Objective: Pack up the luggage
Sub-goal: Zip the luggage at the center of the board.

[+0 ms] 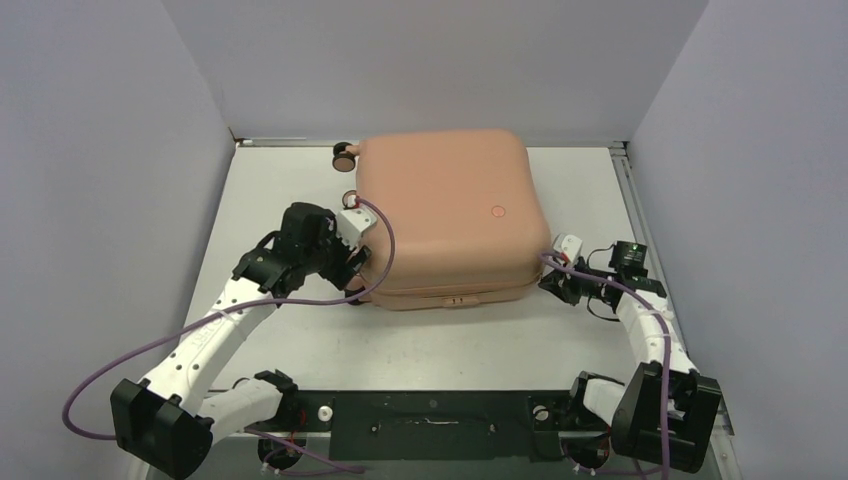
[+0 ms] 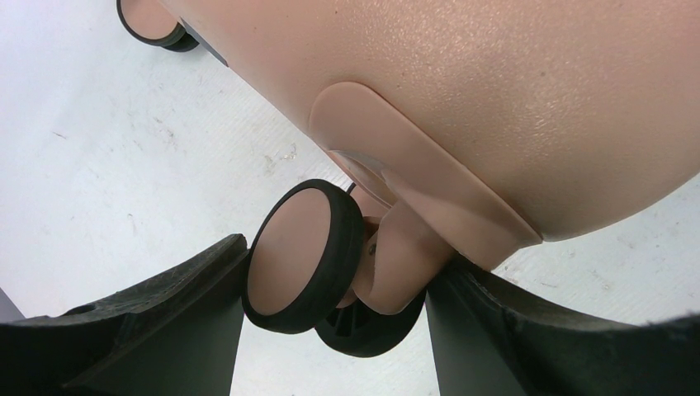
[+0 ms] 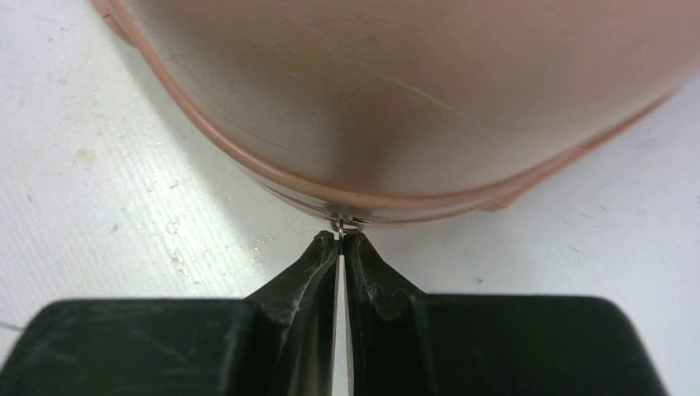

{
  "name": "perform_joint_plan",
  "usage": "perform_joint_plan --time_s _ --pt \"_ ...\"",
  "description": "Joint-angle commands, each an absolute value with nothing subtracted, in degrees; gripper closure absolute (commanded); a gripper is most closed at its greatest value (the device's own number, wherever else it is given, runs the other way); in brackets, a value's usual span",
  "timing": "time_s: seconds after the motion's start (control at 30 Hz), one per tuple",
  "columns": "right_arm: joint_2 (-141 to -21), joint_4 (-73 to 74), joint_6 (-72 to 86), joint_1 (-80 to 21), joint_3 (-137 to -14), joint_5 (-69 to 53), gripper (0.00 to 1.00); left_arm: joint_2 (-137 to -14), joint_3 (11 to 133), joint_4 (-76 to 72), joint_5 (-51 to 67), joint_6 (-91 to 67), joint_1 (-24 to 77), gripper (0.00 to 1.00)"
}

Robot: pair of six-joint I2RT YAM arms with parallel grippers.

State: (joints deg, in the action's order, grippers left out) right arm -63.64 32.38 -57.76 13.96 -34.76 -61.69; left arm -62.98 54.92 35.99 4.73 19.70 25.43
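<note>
Down at the right gripper [image 3: 340,239], the two black, rough-cast wedge fingers are clenched almost tip to tip. They pinch a small metal tab [image 3: 340,223] that sticks out from the raised seam rib of the luggage [image 1: 450,215]. In that wrist view the smooth salmon-pink shell curves across the whole top of the frame.

The left gripper [image 2: 340,262] stands wide and grasps a caster wheel [image 2: 289,256], with one matte black finger against each side. The wheel is a pink disc in a black rubber tyre, with a second black wheel behind it on a glossy pink fork. Above it the shell shows a fine pebbled grain, and a second caster [image 2: 153,25] sits at the upper left of that frame.

From overhead the luggage lies flat and closed in the upper centre, hard shell up, on the scuffed white table [image 1: 300,340]. It has rounded corners and a small round logo dot [image 1: 497,211] right of its middle. Its wheeled end points to the left of the frame, so its length runs left to right, though it looks nearly square. A purple cable [image 1: 385,250] loops over its left edge.
</note>
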Motion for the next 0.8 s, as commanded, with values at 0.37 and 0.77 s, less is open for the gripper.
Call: perform_joint_plan --time_s 0.37,0.77 --pt "-60.60 17.21 -46.78 18.72 -32.11 -59.36 0.95 -65.50 54.55 35.30 0.52 19.77 26.28 1.00" --pt "-64.59 -4.81 -26.89 20.00 -32.05 -40.00 0.95 -59.42 50.69 36.01 -1.49 24.83 25.48 1.00"
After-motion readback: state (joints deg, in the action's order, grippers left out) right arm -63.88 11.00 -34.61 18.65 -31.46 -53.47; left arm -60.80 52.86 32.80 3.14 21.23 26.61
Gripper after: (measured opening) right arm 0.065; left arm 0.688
